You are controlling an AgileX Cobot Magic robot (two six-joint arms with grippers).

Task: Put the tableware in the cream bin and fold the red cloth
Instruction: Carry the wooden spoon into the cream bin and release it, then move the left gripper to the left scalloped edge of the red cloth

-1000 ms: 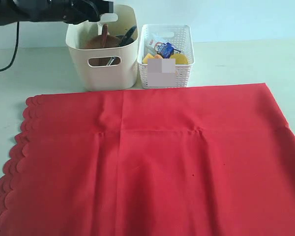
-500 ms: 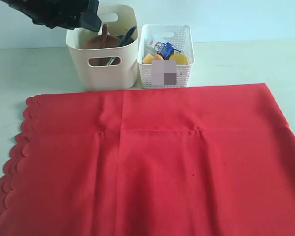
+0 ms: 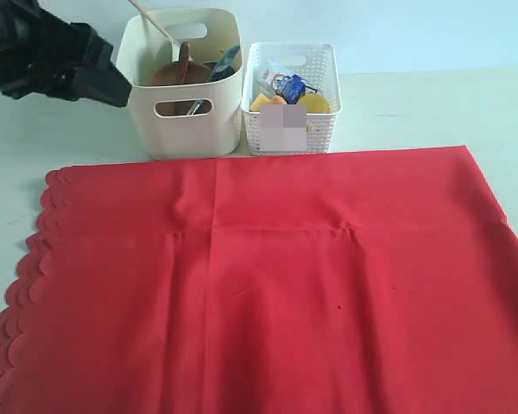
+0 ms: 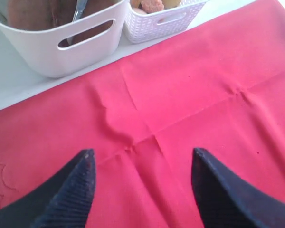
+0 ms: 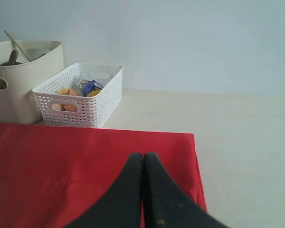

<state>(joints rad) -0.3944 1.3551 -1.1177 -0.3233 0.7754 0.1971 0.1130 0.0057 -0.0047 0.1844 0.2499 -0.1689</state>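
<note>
The red cloth (image 3: 268, 285) lies spread flat over the table, its scalloped edge on the left. Behind it stands the cream bin (image 3: 181, 112). Inside are a brown plate (image 3: 166, 74), a dark wooden spoon (image 3: 183, 57) and a dark utensil (image 3: 225, 62), and a pale-handled utensil leans out over its rim. My left gripper (image 4: 142, 152) is open and empty above the cloth (image 4: 180, 109), its black arm (image 3: 52, 60) just left of the bin. My right gripper (image 5: 143, 156) is shut with nothing in it, over the cloth (image 5: 61, 161) near its right edge.
A white lattice basket (image 3: 291, 99) holding food and a blue-and-white carton stands right of the cream bin, touching or nearly touching it. Bare pale table (image 3: 432, 112) stretches to the right of the basket and behind the cloth. A wall runs along the back.
My left arm has drawn back from above the cream bin, moving left and lower. The pale-handled utensil, hidden behind it before, now shows leaning out of the bin.
</note>
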